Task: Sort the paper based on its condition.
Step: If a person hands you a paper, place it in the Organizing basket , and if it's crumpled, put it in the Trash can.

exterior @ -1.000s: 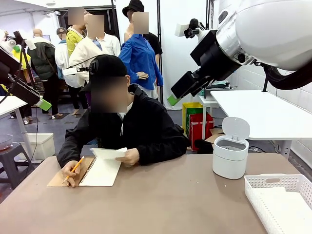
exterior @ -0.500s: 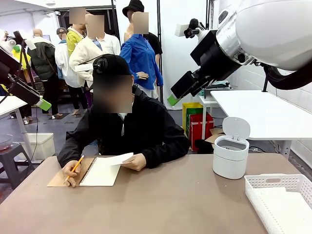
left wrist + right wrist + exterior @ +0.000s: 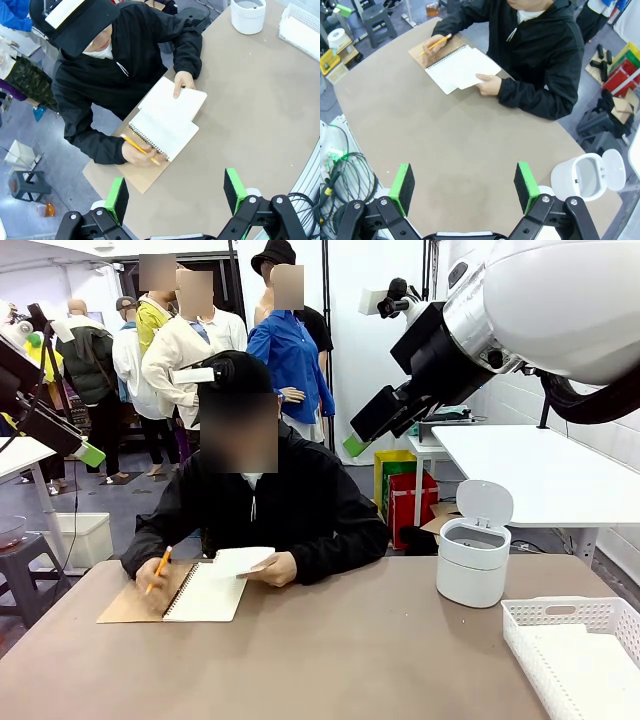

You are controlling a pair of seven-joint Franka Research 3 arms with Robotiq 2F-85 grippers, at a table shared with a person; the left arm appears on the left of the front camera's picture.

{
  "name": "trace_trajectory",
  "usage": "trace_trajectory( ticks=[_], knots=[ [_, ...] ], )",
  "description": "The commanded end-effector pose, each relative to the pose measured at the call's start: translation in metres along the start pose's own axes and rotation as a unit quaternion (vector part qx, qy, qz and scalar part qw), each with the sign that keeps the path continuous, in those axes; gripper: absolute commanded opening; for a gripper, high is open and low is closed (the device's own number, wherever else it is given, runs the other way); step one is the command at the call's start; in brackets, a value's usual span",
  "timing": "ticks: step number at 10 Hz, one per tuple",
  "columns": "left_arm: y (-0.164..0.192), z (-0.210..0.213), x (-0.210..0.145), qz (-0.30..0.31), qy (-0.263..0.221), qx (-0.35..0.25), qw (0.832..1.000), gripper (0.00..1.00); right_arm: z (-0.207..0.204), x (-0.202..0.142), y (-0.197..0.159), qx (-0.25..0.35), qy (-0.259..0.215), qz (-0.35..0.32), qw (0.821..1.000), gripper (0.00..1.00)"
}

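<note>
The paper, one flat sheet, is in the person's hand over the notebook, at about 10 o'clock on the table in the front view. The left gripper and right gripper hang high, jaws wide and empty. Each has the sheet at 12 o'clock, and the left looks nearer.

Robotics lab bay, not an office or a home. My bulky white robot arm hangs over a brown matte worktable, and a loose bundle of black and grey cables sits just off its edge. Around it are a bare grey floor, a white painted block wall, a plain white side table, yellow and red plastic crates and a dark grey stool. Everything's utilitarian, with rig hardware in the open.
</note>
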State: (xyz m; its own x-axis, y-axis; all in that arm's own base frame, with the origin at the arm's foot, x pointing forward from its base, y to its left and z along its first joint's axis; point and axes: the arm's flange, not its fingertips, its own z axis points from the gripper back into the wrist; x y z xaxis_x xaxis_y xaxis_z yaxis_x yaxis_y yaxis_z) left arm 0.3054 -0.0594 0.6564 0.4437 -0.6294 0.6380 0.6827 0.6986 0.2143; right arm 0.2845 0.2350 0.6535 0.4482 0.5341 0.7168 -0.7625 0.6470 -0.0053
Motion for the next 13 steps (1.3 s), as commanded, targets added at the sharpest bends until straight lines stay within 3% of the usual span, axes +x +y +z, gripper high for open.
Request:
trace_trajectory(
  ticks=[1,13],
  knots=[
    [0.0003,0.0003,0.0003,0.0,-0.001,-0.001,1.0,1.0,-0.0008,-0.0017,0.0003,0.001,0.004,-0.001,1.0,1.0],
    [0.0003,0.0003,0.0003,0.0,-0.001,-0.001,1.0,1.0,-0.0008,-0.0017,0.0003,0.001,0.004,-0.001,1.0,1.0]
  ],
)
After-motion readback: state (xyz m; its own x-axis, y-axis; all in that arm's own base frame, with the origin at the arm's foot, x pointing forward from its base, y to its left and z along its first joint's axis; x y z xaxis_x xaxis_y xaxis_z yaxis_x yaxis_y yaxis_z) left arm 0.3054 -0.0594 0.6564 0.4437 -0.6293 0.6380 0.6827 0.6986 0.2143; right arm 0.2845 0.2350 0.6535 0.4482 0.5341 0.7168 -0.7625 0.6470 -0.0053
